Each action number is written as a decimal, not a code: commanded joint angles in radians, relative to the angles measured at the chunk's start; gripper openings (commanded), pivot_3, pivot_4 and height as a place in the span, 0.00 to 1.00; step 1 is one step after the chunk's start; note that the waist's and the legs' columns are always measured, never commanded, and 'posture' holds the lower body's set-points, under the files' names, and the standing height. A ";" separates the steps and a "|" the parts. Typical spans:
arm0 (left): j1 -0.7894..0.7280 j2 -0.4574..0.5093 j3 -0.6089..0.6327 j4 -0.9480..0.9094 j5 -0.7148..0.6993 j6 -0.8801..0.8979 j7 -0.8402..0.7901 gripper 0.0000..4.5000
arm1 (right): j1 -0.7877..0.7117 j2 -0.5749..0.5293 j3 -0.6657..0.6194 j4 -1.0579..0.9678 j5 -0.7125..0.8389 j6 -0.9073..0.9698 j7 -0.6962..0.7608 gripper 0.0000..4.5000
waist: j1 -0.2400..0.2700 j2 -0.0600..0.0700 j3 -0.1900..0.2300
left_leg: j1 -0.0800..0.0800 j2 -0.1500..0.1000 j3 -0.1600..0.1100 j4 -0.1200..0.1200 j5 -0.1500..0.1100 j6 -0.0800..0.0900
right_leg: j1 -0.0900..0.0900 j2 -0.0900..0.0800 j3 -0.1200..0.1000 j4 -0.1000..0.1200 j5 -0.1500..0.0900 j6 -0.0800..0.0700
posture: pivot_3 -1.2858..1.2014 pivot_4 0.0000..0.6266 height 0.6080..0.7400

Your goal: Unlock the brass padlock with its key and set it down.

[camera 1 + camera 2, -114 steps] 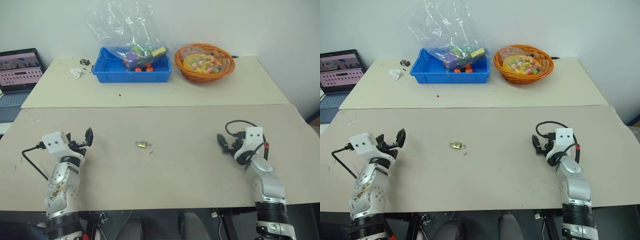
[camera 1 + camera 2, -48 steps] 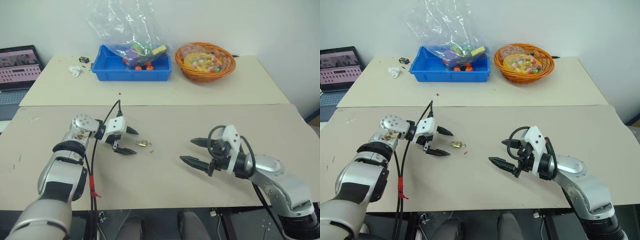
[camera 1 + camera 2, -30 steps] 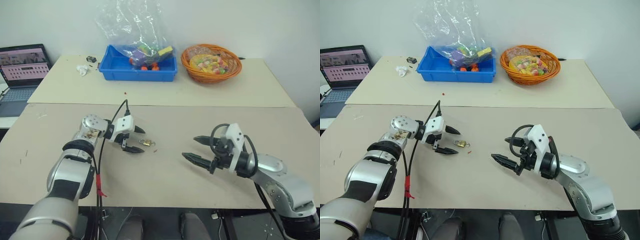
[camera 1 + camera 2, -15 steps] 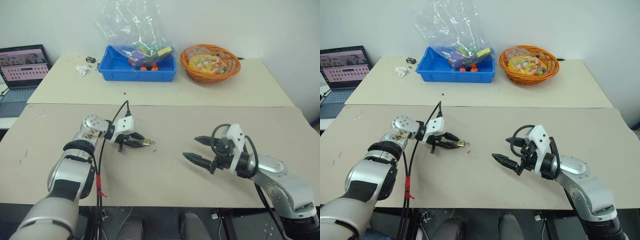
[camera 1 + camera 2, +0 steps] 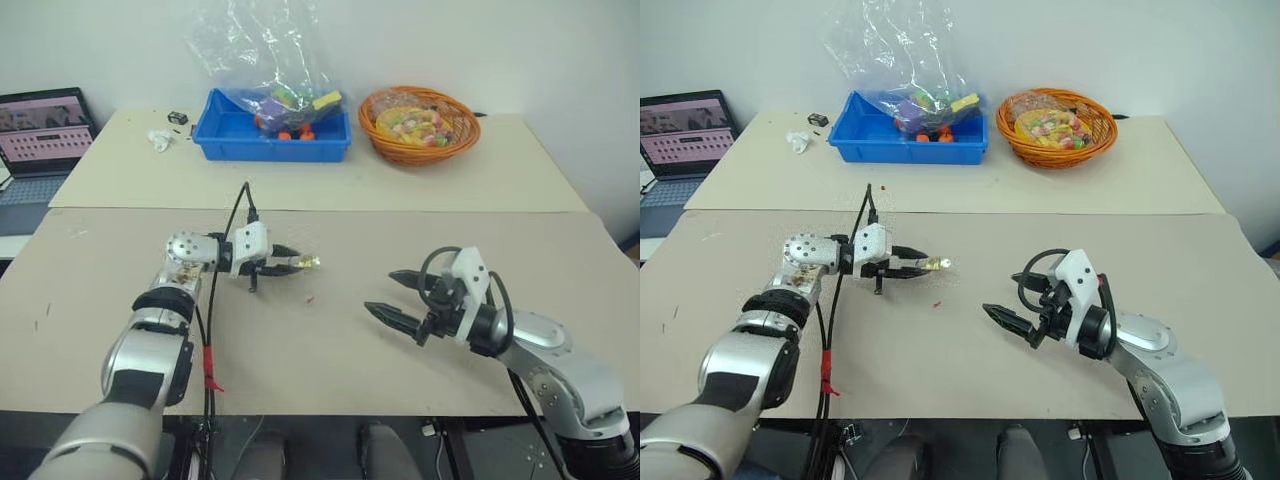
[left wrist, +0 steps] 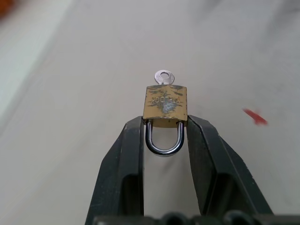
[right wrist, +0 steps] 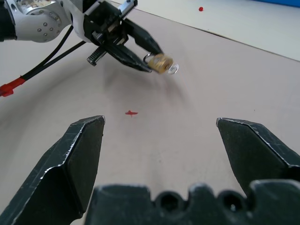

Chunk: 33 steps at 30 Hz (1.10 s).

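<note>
Left tool [image 6: 164,129]: two black fingers closed in on the small brass-coloured padlock [image 6: 165,106], pinching it at the lower edge of its body, one fingertip on each side. The thin silvery shackle loop [image 6: 164,143] hangs in the gap between the fingers. The small silvery key [image 6: 164,78] sticks out of the far end of the padlock body, round head showing; whether it is fully seated I cannot tell.

In the head views the padlock [image 5: 306,263] is held clear of the beige table [image 5: 330,340], with the left tool [image 5: 290,264] pointing toward the robot's right. A small red mark [image 7: 131,113] lies on the table below and near the held padlock.

Right tool [image 7: 160,136]: fingers spread wide apart, holding nothing, aimed toward the left tool and the padlock [image 7: 162,62], well apart from them. In the head view the right tool [image 5: 395,296] sits above the table to the right of the padlock.

Far side: blue plastic bin [image 5: 276,140] with a clear plastic bag [image 5: 260,50] rising from it; orange woven basket [image 5: 418,125] of coloured items beside it; open laptop [image 5: 42,130] at the left edge.
</note>
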 commanded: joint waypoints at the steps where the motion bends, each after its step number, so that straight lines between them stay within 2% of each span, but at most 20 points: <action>1: 0.084 0.044 0.004 -0.227 0.028 -0.183 0.124 0.18 | -0.058 0.020 0.025 -0.032 -0.030 -0.007 -0.042 1.00 | -0.008 0.000 0.000 | 0.000 0.000 0.000 0.000 0.000 0.000 | 0.000 0.000 0.000 0.000 0.000 0.000 | 0.52 0.24 1.00; 5: 0.152 0.117 -0.022 -0.359 0.111 -0.320 0.215 0.18 | -0.140 0.066 0.059 -0.022 -0.056 0.026 -0.117 1.00 | -0.018 0.000 0.000 | 0.001 0.000 0.000 -0.001 0.000 0.000 | -0.001 0.000 0.001 0.000 0.000 0.000 | 0.52 0.24 1.00; 8: 0.192 0.159 -0.022 -0.451 0.106 -0.307 0.265 0.18 | -0.229 0.113 0.022 0.023 -0.021 0.115 -0.196 1.00 | -0.019 0.000 0.000 | 0.002 0.000 0.000 -0.001 0.000 -0.001 | 0.000 0.000 0.001 0.000 0.000 0.000 | 0.52 0.24 1.00; 11: 0.238 0.183 -0.019 -0.558 0.088 -0.262 0.312 0.18 | -0.291 0.133 0.002 0.017 0.045 0.199 -0.213 1.00 | -0.018 0.000 0.000 | 0.002 0.000 -0.001 -0.001 0.000 -0.001 | 0.000 0.000 0.001 0.000 0.000 0.000 | 0.52 0.24 1.00; 17: 0.293 0.198 -0.056 -0.656 0.084 -0.231 0.359 0.18 | -0.323 0.172 0.110 0.057 0.021 0.198 -0.174 1.00 | -0.025 0.001 0.000 | 0.001 0.000 -0.002 -0.003 0.000 -0.001 | -0.001 0.000 0.000 0.000 0.000 0.000 | 0.52 0.24 1.00; 22: 0.299 0.217 -0.076 -0.675 0.089 -0.224 0.380 0.18 | -0.310 0.182 0.100 0.100 0.102 0.211 -0.066 1.00 | -0.026 0.001 0.000 | 0.001 0.000 -0.001 -0.003 0.000 -0.001 | -0.001 0.000 0.000 0.000 0.000 0.000 | 0.52 0.24 1.00; 33: 0.296 0.229 -0.108 -0.684 0.085 -0.224 0.412 0.18 | -0.336 0.184 0.079 0.161 0.130 0.219 -0.032 1.00 | -0.027 0.001 0.000 | 0.002 0.000 -0.001 -0.003 0.000 -0.001 | -0.001 0.000 0.000 0.000 0.000 0.000 | 0.52 0.24 1.00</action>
